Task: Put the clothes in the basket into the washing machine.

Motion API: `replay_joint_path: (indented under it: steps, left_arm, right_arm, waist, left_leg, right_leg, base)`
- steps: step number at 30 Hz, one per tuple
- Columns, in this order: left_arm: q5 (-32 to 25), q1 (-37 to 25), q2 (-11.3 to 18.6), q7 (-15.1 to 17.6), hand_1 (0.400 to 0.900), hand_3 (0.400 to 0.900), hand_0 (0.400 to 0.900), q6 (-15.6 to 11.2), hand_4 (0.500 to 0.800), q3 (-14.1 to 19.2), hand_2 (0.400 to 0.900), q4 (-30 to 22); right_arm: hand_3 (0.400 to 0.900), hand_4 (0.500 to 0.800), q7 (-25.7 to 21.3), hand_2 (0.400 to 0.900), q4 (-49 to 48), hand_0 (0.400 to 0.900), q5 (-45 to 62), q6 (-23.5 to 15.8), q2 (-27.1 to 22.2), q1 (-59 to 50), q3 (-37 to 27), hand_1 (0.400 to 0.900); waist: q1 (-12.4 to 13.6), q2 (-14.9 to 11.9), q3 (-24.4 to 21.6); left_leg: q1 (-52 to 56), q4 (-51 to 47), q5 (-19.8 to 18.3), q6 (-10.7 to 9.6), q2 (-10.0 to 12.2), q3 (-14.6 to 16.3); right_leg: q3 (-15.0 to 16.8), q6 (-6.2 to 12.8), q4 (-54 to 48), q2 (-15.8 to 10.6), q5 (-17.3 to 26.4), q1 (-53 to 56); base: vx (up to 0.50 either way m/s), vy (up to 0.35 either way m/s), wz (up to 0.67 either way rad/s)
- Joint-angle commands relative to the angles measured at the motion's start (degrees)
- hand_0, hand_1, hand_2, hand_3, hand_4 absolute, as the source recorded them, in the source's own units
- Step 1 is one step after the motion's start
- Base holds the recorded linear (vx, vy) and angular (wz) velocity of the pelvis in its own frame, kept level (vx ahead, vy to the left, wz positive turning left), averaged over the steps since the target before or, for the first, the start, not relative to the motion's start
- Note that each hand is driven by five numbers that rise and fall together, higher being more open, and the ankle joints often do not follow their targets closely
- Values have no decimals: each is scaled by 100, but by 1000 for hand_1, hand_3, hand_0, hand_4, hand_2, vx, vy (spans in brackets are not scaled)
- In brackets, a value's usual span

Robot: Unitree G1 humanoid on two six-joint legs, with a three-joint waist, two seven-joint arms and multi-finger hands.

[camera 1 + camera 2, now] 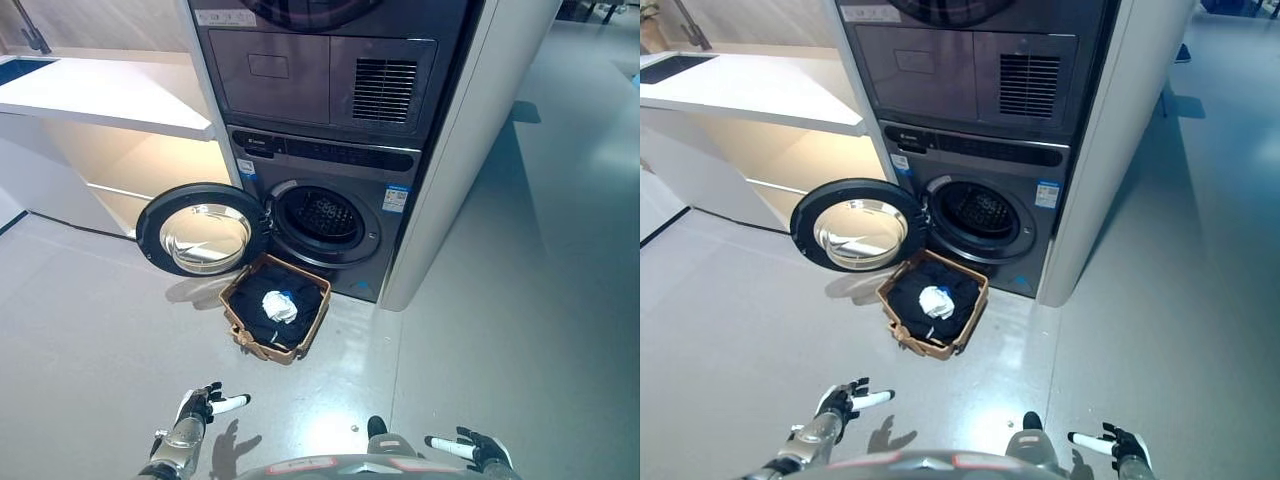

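A brown wicker basket (242, 322) stands on the floor right in front of the washing machine (330, 160). It holds dark clothes (262, 292) with a white cloth (280, 306) on top. The machine's round door (204, 231) is swung open to the left and the drum opening (324, 216) is dark. My left hand (203, 405) is low at the bottom of the view, open, well short of the basket. My right hand (475, 448) is at the bottom right, open and empty.
A white counter (110, 95) with a sink stands at the left, with open space beneath it. A second machine (330, 70) is stacked above the washer. A pale cabinet side panel (470, 150) flanks the machines on the right. Grey floor (560, 300) spreads around.
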Motion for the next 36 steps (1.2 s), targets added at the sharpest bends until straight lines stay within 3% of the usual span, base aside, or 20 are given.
replay_joint_path:
  steps: [1,4,5,7,9,11,18,21,22,23,25,27,30,36]
  left_arm:
    - [151,-186,486,137,900,900,900,-228,800,340,900,-427]
    - [141,-128,491,123,900,900,900,-180,800,378,900,-424]
    - [154,-111,486,122,900,900,900,-161,800,369,900,-431]
    - [161,-142,427,148,900,900,900,-163,800,340,900,-362]
    - [16,-266,344,218,900,900,900,-169,800,355,900,-196]
    - [-91,-420,263,265,900,900,900,-224,800,280,900,-73]
    - [-151,-446,208,214,900,900,900,-216,800,187,900,-221]
    - [-183,-504,206,179,900,900,900,-210,800,115,900,-263]
    - [-200,-513,207,159,900,900,900,-206,800,104,900,-289]
    - [-183,-517,199,157,900,900,900,-206,800,86,900,-293]
    - [-172,-521,211,154,900,900,900,-201,800,78,900,-278]
    - [-162,-487,248,150,900,900,900,-203,800,75,900,-304]
    - [-178,-425,277,156,900,900,900,-230,800,121,900,-237]
    - [-226,-312,306,165,900,900,900,-236,800,285,900,-76]
  right_arm:
    - [900,800,-32,900,-146,900,59,-146,-215,-149,-77,900]
    - [900,800,15,900,-183,900,23,-132,-193,-39,-60,900]
    - [900,800,16,900,-154,900,12,-125,-182,0,-53,900]
    - [900,800,27,900,-106,900,-6,-133,-225,-27,6,900]
    - [900,800,-17,900,-66,900,-94,-147,-261,-127,108,900]
    - [900,800,-62,900,-37,900,-114,-167,-311,-192,134,900]
    - [900,800,-107,900,214,900,-12,-204,-405,-162,87,900]
    - [900,800,-117,900,270,900,55,-219,-459,-137,73,900]
    - [900,800,-106,900,269,900,53,-207,-479,-134,77,900]
    - [900,800,-108,900,290,900,53,-202,-496,-124,80,900]
    - [900,800,-107,900,312,900,61,-203,-504,-128,71,900]
    - [900,800,-122,900,345,900,51,-217,-507,-161,78,900]
    - [900,800,-139,900,323,900,24,-250,-498,-205,104,900]
    - [900,800,-157,900,226,900,39,-311,-467,-203,159,900]
  waist:
    - [-32,-268,-127]
    - [-34,-290,-264]
    - [-25,-259,-324]
    - [-82,-192,-402]
    - [-107,-86,-442]
    - [-188,-39,-477]
    - [-277,6,-593]
    - [-246,-93,-470]
    - [-196,-109,-434]
    - [-134,-137,-401]
    - [-86,-197,-339]
    - [8,-280,-267]
    - [110,-292,-158]
    - [194,-95,-104]
  left_leg:
    - [330,751,-1007,94,-267,-161]
    - [728,576,-1048,-16,-52,-331]
    - [818,535,-1050,-72,77,-409]
    - [946,451,-924,-210,341,-480]
    - [900,563,-378,-422,624,-630]
    - [739,705,152,-550,790,-706]
    - [179,1338,1554,-742,1356,-552]
    - [-346,2339,1786,-617,1321,-491]
    - [-453,2501,1789,-585,1216,-565]
    - [-666,2591,1696,-530,962,-736]
    - [-1075,2573,1411,-428,676,-803]
    - [-1522,2268,867,-298,398,-819]
    - [-1835,1370,804,-363,384,-864]
    - [-1809,-556,1581,-500,789,-1091]
  right_leg:
    - [503,423,-581,-183,1762,-1227]
    - [547,386,-219,61,1444,-1244]
    - [468,312,-84,142,1130,-1234]
    - [477,212,-137,367,971,-1113]
    - [259,26,124,631,676,-1190]
    - [74,-97,246,716,518,-1170]
    - [-181,-604,193,1151,-111,-810]
    - [-75,-848,200,1304,-262,-505]
    - [-10,-903,195,1348,-306,-412]
    - [77,-920,182,1351,-313,-346]
    - [140,-918,141,1348,-344,-219]
    - [214,-880,126,1330,-374,-105]
    - [264,-838,157,1359,-409,45]
    - [578,-827,277,1563,-696,361]
  base:
    - [412,-245,26]
    - [355,-244,28]
    - [348,-309,32]
    - [307,-364,33]
    - [254,-383,47]
    - [226,-339,56]
    - [224,-364,24]
    - [157,-323,5]
    - [138,-234,-11]
    - [118,-189,-10]
    - [106,-159,-5]
    - [110,-118,-22]
    - [110,-48,-35]
    - [178,33,-41]
